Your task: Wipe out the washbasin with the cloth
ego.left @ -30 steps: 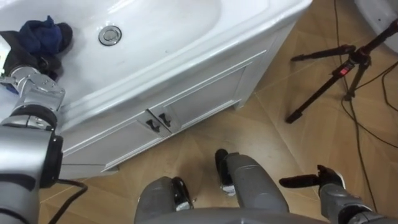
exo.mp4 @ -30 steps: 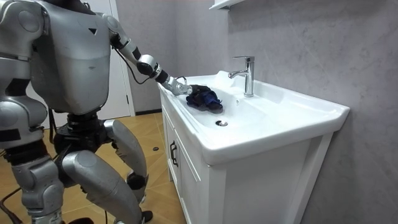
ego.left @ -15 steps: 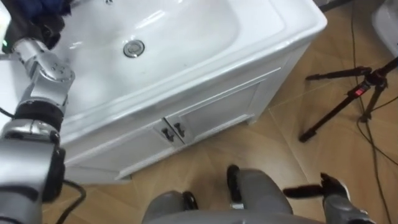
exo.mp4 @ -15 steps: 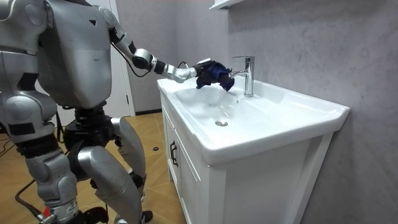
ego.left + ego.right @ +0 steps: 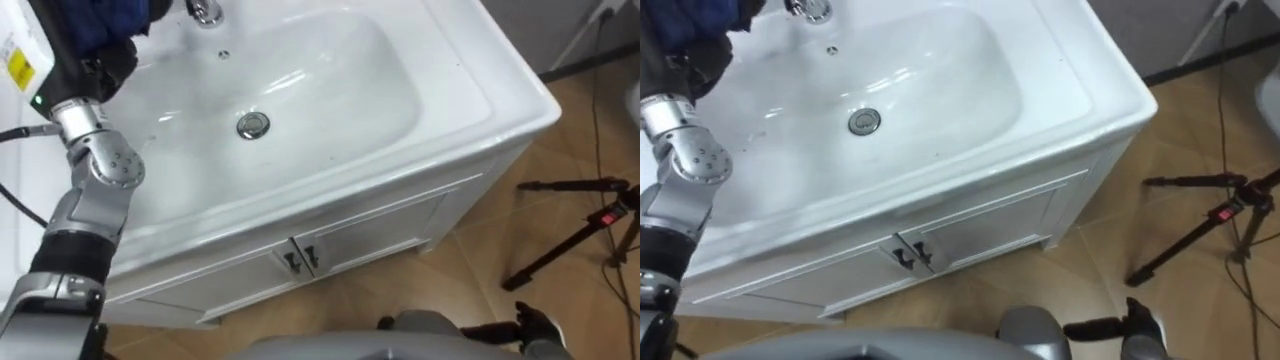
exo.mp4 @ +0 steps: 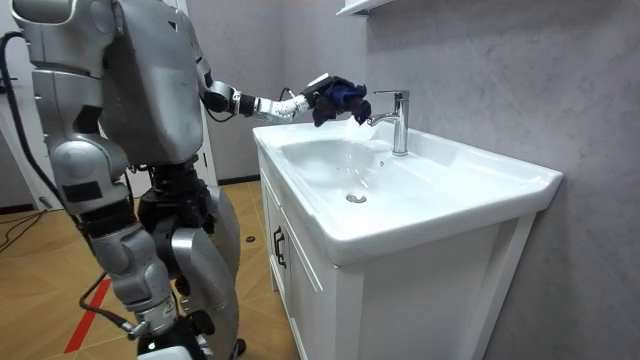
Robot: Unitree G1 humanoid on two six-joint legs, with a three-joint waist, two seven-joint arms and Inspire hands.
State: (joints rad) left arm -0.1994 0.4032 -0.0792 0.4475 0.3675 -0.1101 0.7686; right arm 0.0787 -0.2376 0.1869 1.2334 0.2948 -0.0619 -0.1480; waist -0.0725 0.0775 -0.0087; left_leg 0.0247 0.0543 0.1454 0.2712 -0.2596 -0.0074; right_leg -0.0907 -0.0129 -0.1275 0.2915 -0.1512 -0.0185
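Black tripod (image 5: 601,217) standing on wood floor (image 5: 470,300), beside a white two-door cabinet (image 5: 385,232). Chrome tap (image 6: 399,120) before a grey wall (image 6: 500,70).

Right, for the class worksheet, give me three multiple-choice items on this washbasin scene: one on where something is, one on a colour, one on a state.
1. Where is the cloth?
A) over the drain
B) held up near the tap
C) on the floor

2. What colour is the cloth?
A) dark blue
B) yellow
C) white

3. How are the cabinet doors under the basin?
A) both open
B) one open
C) both shut

Answers:
1 B: the left hand grips it in the air, close to the tap.
2 A: it shows dark blue against the white basin.
3 C: both doors lie flush, their handles side by side.
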